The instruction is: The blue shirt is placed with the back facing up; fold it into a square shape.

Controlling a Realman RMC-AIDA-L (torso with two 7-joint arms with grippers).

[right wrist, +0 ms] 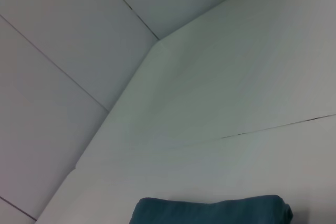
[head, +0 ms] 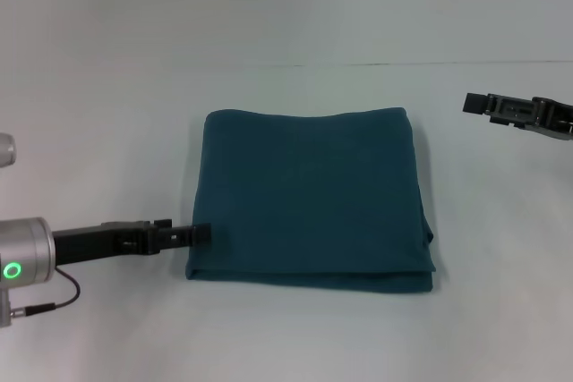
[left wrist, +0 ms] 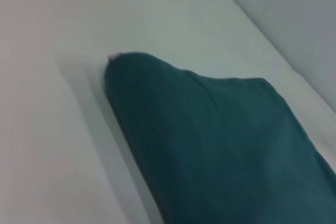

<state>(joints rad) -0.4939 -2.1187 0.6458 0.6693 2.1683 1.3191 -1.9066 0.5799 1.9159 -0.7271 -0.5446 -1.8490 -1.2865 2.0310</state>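
The blue shirt [head: 309, 199] lies square mid-frame; folding looks finished. My left claw [head: 202, 233], state untellable, touches its lower-left edge; next, withdraw. Right claw [head: 474, 104], state untellable, waits upper right.

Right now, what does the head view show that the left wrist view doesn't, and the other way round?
Only the head view shows both arms: the left end effector at the folded blue shirt's near-left edge, and the right end effector raised off to the far right, apart from it. It also shows the whole squarish fold. Only the left wrist view shows a small pale bit at one corner. Both show the shirt on the white table.
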